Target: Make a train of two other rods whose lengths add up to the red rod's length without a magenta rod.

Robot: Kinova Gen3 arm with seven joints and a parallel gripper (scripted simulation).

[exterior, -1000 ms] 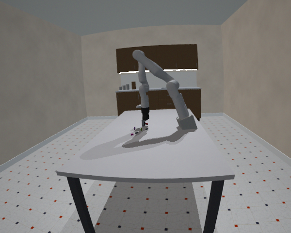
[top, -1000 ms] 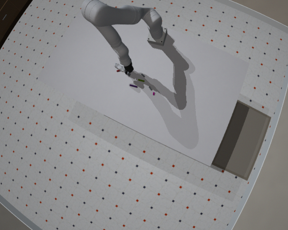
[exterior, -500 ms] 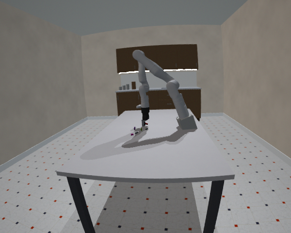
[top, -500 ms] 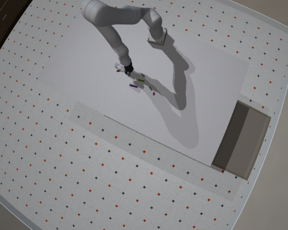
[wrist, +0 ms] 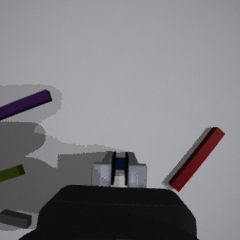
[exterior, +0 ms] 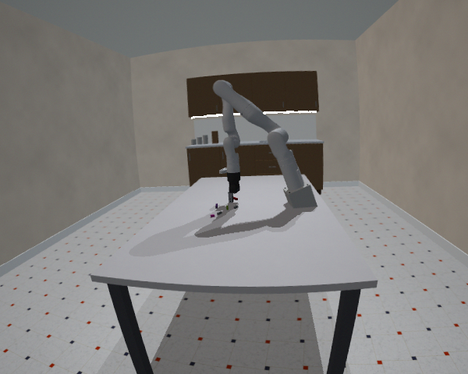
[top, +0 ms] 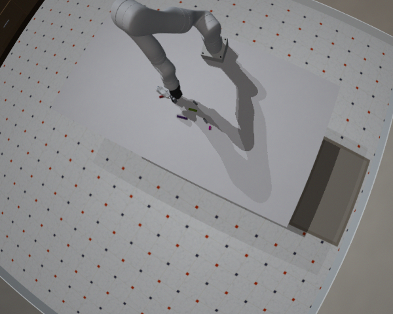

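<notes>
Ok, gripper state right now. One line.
Gripper: closed on the small blue rod, pinched between its fingers just above the table.

Beige walls (exterior: 61, 116) enclose a room with white tiled floor (exterior: 420, 281) dotted red and dark. A grey table (exterior: 234, 281) on dark legs stands near; dark cabinets (exterior: 262, 90) line the far wall.
</notes>
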